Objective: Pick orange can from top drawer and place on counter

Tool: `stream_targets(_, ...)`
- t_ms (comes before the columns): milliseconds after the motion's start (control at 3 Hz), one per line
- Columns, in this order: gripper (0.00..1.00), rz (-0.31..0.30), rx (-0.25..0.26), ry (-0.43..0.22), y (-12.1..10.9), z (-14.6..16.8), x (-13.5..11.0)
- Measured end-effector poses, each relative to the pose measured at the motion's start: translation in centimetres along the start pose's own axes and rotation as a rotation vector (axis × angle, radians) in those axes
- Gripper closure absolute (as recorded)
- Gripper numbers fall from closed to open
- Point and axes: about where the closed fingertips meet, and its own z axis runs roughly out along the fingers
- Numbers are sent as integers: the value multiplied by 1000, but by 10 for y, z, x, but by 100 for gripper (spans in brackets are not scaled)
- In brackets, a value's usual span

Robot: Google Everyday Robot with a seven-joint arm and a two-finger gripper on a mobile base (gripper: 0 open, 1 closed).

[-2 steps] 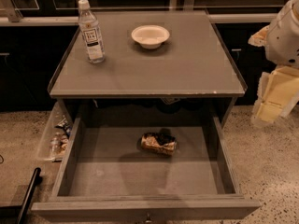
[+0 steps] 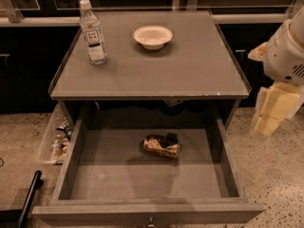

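Shiny orange-gold can (image 2: 161,146), dark markings, lying sideways in the open drawer (image 2: 109,177). Pale tool (image 2: 270,113) hanging right of the drawer, pointing down; grip impossible to tell.

Inside top drawer (image 2: 190,177), orange can (image 2: 161,146); counter (image 2: 190,65) above and behind; gripper (image 2: 267,122) right of both.

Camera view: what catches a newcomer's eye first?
The top drawer gapes open, the orange can lying on its side mid-floor. On the counter stand a clear bottle, back left, and a white bowl. The gripper hangs at the right edge, outside the drawer.
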Motion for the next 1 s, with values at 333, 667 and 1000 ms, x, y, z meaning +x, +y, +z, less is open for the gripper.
stream_targets(333,0,19,-48,-32,20,46,4)
stream_targets(667,0,7,-62,-66,36,86,6)
stream_targets(1000,0,-28,-48,-132,53,138,1)
